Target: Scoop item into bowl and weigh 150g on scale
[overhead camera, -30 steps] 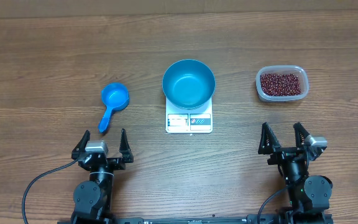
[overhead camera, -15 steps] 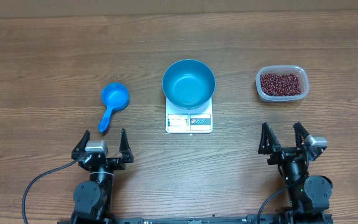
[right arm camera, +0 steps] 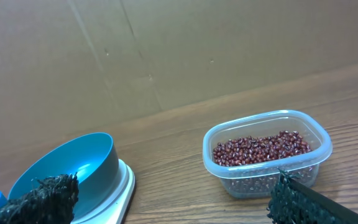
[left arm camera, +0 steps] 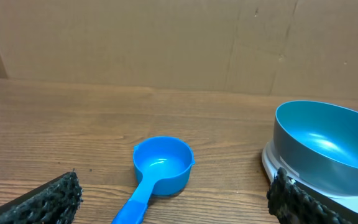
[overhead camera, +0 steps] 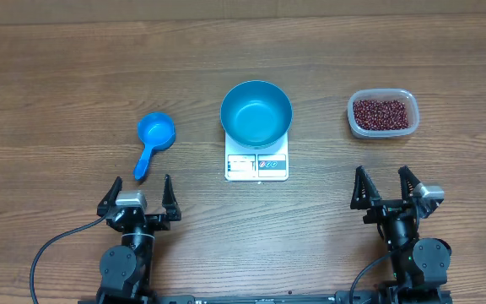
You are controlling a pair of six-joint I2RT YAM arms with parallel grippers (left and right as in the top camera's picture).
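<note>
Beans: heaped in clear tub, upper right, none scooped yet. My right claw, lower right: wide, empty. My left claw, lower left: likewise. Scoop above it, handle toward me for pickup. Bowl empty on scale, centre, ready for weighing. Nothing has moved since the earlier frame.

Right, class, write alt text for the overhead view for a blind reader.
An empty blue bowl sits on a white scale, a blue scoop to its left, a tub of beans to its right. Left claw and right claw are open.
</note>
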